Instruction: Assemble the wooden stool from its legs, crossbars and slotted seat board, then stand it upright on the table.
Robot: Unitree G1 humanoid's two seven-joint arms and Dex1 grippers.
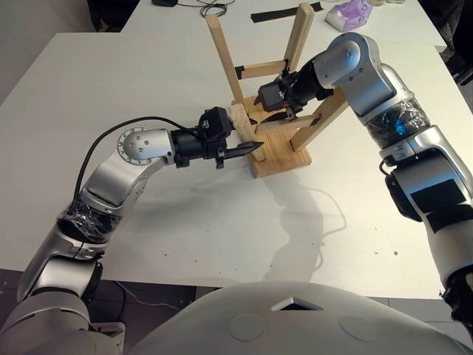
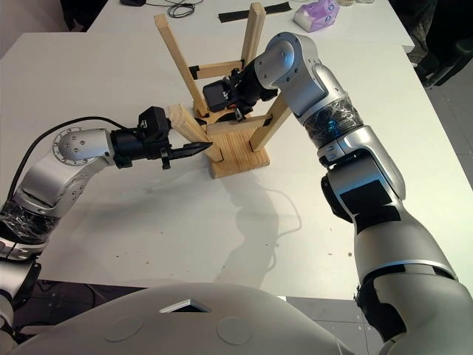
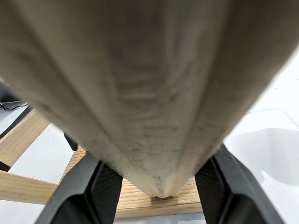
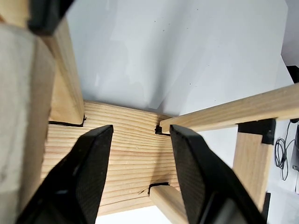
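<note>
Left eye view, first voice: where is the pale wooden stool (image 1: 260, 70)?
Second voice: Upside down, its slotted seat board (image 1: 281, 159) flat on the white worktop (image 1: 185, 222). The left end effector (image 1: 250, 148) clamps one square wooden leg (image 1: 240, 117); the right end effector (image 4: 140, 134) is part open over the board.

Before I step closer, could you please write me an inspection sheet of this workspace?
Surface: white table, small dark specks.
Job's things: stool upside down, seat board flat on the table, legs pointing up, crossbar joining the two far legs.
Clutter: tissue pack and black strip on the table behind.
Grippers: left gripper shut on a tilted leg; right gripper open over the seat board, holding nothing.
Cables: black cable running to the left gripper; wires on the table behind.
Surroundings: grey tiled floor and dark objects around the table.
</note>
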